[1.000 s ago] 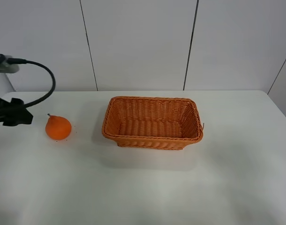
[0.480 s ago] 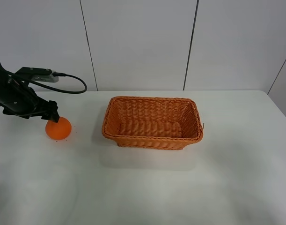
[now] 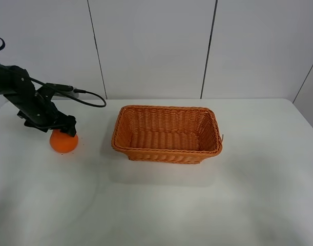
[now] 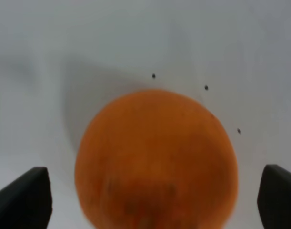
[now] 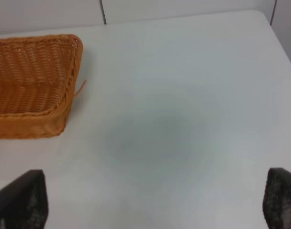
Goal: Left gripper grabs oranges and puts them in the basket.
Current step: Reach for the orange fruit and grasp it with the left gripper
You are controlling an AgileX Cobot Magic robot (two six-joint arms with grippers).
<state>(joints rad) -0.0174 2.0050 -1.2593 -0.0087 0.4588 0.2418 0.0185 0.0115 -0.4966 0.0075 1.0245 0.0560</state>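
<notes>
The orange [image 3: 63, 142] sits on the white table at the left; the left wrist view shows it close up [image 4: 155, 160]. My left gripper [image 3: 67, 130] hovers right over the top of the orange, its black arm reaching in from the left with a cable looping off. In the left wrist view the gripper [image 4: 155, 200] is open, one fingertip [image 4: 24, 198] on each side of the fruit, not closed on it. The wicker basket [image 3: 167, 151] stands empty at the table's middle, to the right of the orange. My right gripper [image 5: 157, 200] is open and empty over bare table near the basket's corner [image 5: 59, 114].
The white table [image 3: 238, 195] extends in front of and to the right of the basket. A grey panelled wall [image 3: 151, 46] rises behind the table's back edge. A few small dark specks [image 4: 205, 87] lie on the table by the orange.
My left arm has moved in from the left edge toward the orange and come down over it. The orange and basket have not moved.
</notes>
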